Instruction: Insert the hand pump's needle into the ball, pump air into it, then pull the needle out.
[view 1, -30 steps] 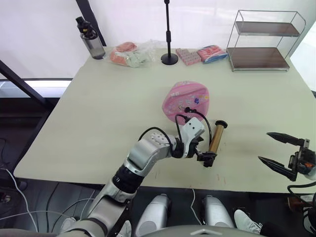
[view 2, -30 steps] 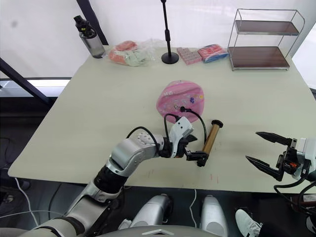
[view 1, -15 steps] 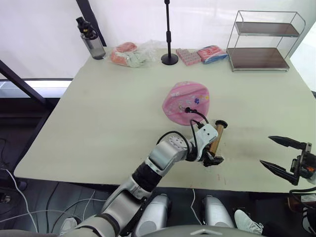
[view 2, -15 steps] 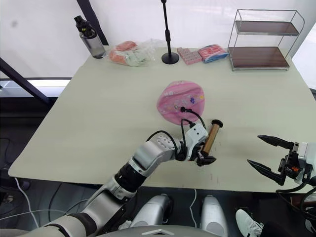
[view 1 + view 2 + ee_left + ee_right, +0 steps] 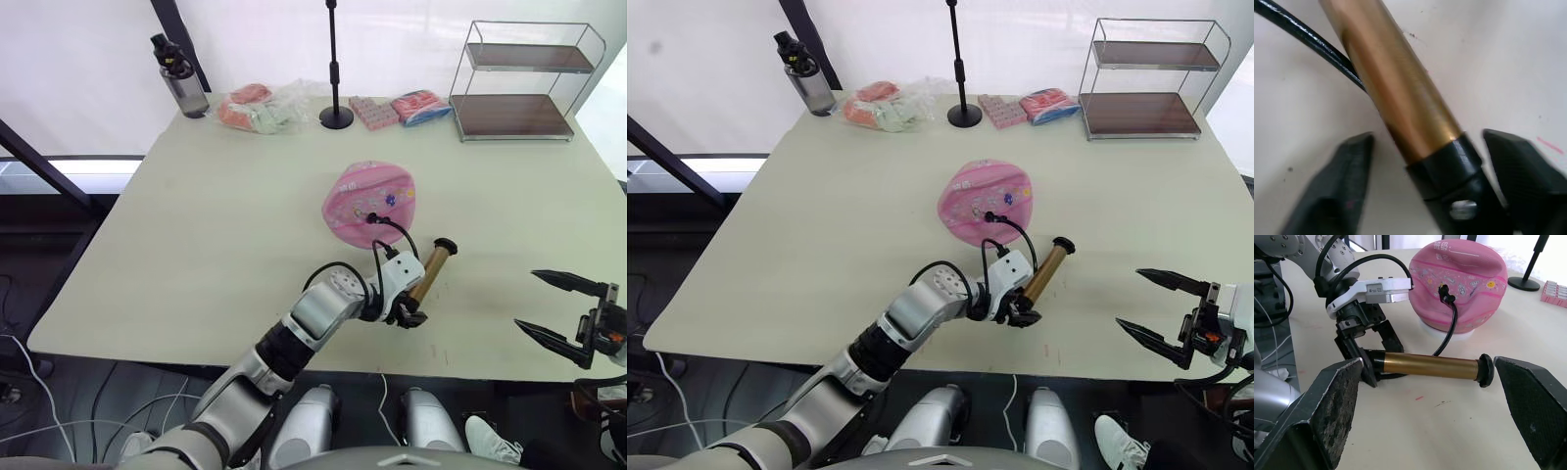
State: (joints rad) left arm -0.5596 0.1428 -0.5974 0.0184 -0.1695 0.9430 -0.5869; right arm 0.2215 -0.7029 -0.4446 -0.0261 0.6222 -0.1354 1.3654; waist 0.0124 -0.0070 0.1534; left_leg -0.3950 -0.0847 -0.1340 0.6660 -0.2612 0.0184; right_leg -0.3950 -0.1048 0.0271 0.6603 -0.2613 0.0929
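With the needle already seated in the ball, the hand pump lies between the left gripper's spread, unclosed jaws.
A sloppy squeeze could skid the cylinder, tug the hose and unseat it; the right gripper waits wide open nearby.

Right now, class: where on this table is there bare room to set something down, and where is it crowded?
Free: the table's broad left side, and the stretch between ball and shelf rack. Crowded: the back edge, and near the hand pump, left gripper and hose.
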